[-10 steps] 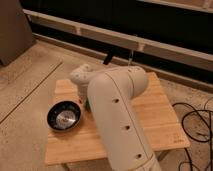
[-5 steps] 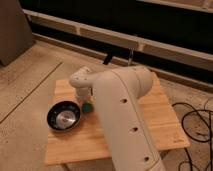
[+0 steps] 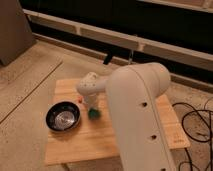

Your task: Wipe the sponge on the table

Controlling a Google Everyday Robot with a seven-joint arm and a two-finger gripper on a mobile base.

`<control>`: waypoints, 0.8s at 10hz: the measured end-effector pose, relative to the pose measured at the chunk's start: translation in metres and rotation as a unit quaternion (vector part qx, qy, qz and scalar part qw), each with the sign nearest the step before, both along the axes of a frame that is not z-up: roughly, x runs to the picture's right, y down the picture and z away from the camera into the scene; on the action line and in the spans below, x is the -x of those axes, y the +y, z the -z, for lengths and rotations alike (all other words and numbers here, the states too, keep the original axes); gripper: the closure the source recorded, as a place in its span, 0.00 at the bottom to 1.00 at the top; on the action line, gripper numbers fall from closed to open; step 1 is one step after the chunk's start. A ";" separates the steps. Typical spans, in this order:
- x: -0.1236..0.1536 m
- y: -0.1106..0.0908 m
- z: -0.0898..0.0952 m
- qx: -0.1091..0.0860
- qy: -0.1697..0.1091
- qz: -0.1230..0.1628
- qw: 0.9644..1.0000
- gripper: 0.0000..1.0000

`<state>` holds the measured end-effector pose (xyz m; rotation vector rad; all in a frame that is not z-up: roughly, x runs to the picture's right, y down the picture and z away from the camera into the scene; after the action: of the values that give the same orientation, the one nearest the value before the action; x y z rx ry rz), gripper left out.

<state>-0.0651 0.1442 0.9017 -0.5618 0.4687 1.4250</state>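
The small teal sponge (image 3: 93,113) lies on the light wooden table (image 3: 100,141), directly beneath the claw (image 3: 91,105).

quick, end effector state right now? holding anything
end effector: down at the table, right above the teal sponge, next to the black bowl; closed; gripping or not cannot be told.

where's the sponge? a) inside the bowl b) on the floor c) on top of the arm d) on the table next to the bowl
d: the sponge lies on the table beside the bowl, outside it, with the end effector right above it.
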 end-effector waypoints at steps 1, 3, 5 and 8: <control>-0.011 0.000 0.002 -0.003 0.002 -0.003 1.000 0.90; -0.020 -0.004 0.002 -0.014 -0.004 -0.003 1.000 0.79; -0.015 -0.004 0.002 -0.014 -0.009 -0.003 1.000 0.79; -0.017 -0.004 0.002 -0.013 -0.007 -0.002 1.000 0.79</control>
<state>-0.0486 0.1404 0.8992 -0.5513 0.4370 1.4284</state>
